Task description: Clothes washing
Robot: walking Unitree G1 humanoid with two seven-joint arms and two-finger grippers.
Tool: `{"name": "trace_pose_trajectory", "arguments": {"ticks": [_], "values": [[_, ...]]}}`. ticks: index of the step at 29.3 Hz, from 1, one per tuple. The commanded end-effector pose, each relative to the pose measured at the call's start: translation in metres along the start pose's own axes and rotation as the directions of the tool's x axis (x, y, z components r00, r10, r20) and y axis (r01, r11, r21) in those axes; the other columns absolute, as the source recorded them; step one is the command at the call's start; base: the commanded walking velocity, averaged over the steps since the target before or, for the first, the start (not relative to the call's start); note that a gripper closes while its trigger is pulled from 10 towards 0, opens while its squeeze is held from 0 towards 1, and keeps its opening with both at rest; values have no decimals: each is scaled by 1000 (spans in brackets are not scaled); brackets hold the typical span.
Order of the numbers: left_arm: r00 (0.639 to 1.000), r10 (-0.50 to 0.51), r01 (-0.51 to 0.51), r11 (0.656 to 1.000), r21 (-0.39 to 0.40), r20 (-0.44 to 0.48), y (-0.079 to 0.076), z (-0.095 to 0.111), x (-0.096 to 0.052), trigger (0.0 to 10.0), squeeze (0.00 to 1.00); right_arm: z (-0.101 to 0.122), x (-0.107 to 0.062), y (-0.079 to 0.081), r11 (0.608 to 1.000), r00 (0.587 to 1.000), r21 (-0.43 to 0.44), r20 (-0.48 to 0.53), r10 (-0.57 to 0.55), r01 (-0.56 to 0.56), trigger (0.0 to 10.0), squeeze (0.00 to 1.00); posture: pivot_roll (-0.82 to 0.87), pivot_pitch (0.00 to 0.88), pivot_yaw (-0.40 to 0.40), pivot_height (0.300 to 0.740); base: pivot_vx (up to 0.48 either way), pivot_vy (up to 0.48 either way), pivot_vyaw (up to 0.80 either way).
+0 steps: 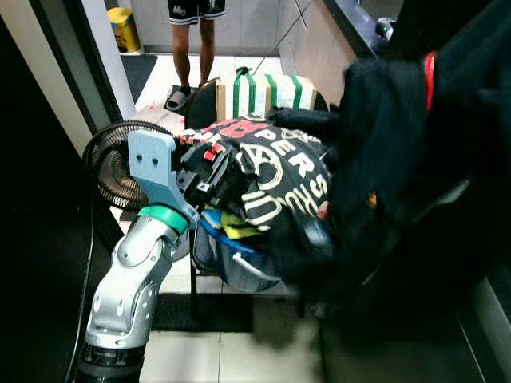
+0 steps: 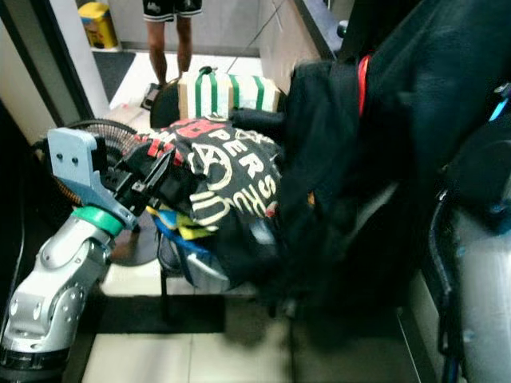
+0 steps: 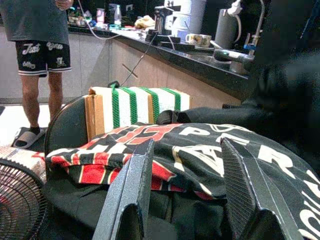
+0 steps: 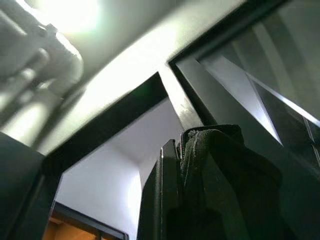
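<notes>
Black printed T-shirt (image 1: 271, 171) with white lettering and red trim heaped on top of a laundry basket (image 1: 239, 267), basket rim blue, more clothes beneath. Left gripper (image 3: 187, 195) level with the near edge of the T-shirt, fingers (image 3: 132, 190) spread apart, fabric seen between them; contact with the cloth not clear. Silver left arm (image 1: 132, 279) reaching in from lower left. Dark jacket (image 1: 415, 152) with a red strip hanging high at right, draped down just beside the basket. Right gripper (image 4: 200, 190) raised toward the ceiling, pinched on the dark zippered jacket fabric. Floor fan (image 1: 112, 163) left of the basket. Green-and-white striped box (image 1: 267, 92) behind the basket. Person's legs (image 1: 192, 48) in black shorts further back, near a yellow container (image 1: 124, 28). Kitchen counter (image 3: 200, 55) with kettle and mug along the right.
</notes>
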State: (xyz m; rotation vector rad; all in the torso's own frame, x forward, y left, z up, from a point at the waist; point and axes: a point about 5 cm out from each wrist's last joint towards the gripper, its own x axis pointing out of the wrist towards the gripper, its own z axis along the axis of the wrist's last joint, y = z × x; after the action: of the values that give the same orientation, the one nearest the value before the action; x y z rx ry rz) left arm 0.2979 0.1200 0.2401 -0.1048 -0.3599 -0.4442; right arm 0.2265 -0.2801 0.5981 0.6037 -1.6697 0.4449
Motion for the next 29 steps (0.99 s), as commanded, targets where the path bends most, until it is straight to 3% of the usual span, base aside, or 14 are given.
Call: {"name": "trace_pose_trajectory", "arguments": {"ticks": [1, 5, 8, 9, 10, 11, 12, 13, 15, 16, 19, 23, 26, 29], "values": [[1000, -6, 6, 1000, -3, -15, 0, -4, -1, 10000, 0, 24, 20, 17, 995, 992, -41, 87, 92, -89, 0, 0, 50, 25, 33, 740, 0, 0, 0], [1000, -1, 1, 1000, -5, -12, 0, -5, -1, 10000, 0, 28, 25, 25, 989, 984, -55, 106, 146, -141, 0, 0, 48, 11, 19, 740, 0, 0, 0], [1000, -1, 1, 1000, -6, -13, -2, -6, -1, 10000, 0, -1, -2, 8, 989, 994, -101, -23, 104, -106, 0, 0, 50, 8, 18, 740, 0, 0, 0], [1000, -1, 1, 1000, -6, -13, -2, -6, -1, 10000, 0, -1, -2, 8, 989, 994, -101, -23, 104, -106, 0, 0, 50, 8, 18, 740, 0, 0, 0], [1000, -2, 2, 1000, -4, -16, -2, -7, -2, 10000, 0, -21, -23, -3, 983, 988, -159, -137, 71, -92, 0, 0, 50, 8, 18, 740, 0, 0, 0], [1000, -2, 2, 1000, -4, -16, -2, -7, -2, 10000, 0, -21, -23, -3, 983, 988, -159, -137, 71, -92, 0, 0, 50, 8, 18, 740, 0, 0, 0], [1000, -3, 3, 1000, -1, -18, -2, -7, -2, 10000, 0, -40, -46, -14, 971, 967, -218, -250, 44, -101, 0, 0, 52, 4, 16, 740, 0, 0, 0], [1000, -3, 3, 1000, -1, -18, -2, -7, -2, 10000, 0, -40, -46, -14, 971, 967, -218, -250, 44, -101, 0, 0, 52, 4, 16, 740, 0, 0, 0], [1000, -5, 5, 1000, 3, -21, -2, -8, -3, 10000, 0, -71, -100, -35, 943, 886, -304, -464, -19, -139, 0, 0, 52, 4, 16, 740, 0, 0, 0], [1000, -5, 5, 1000, 3, -21, -2, -8, -3, 10000, 0, -71, -100, -35, 943, 886, -304, -464, -19, -139, 0, 0, 52, 4, 16, 740, 0, 0, 0], [1000, -11, 11, 1000, 9, -28, -2, -8, -3, 10000, 0, -96, -174, -51, 932, 768, -340, -628, -125, -126, 0, 0, 58, 9, 20, 740, 0, 0, 0], [999, -12, 12, 1000, 11, -32, -2, -9, -4, 10000, 0, -104, -200, -46, 930, 723, -340, -677, -142, -137, 0, 0, 58, 12, 24, 740, 0, 0, 0], [999, -15, 15, 1000, 11, -34, -3, -9, -3, 10000, 0, -114, -229, -33, 920, 652, -334, -748, -125, -207, 0, 0, 55, 21, 28, 740, 0, 0, 0], [999, -15, 15, 1000, 11, -34, -3, -10, -3, 10000, 0, -117, -242, -28, 924, 628, -327, -766, -136, -199, 0, 0, 55, 21, 28, 740, 0, 0, 0]]}}
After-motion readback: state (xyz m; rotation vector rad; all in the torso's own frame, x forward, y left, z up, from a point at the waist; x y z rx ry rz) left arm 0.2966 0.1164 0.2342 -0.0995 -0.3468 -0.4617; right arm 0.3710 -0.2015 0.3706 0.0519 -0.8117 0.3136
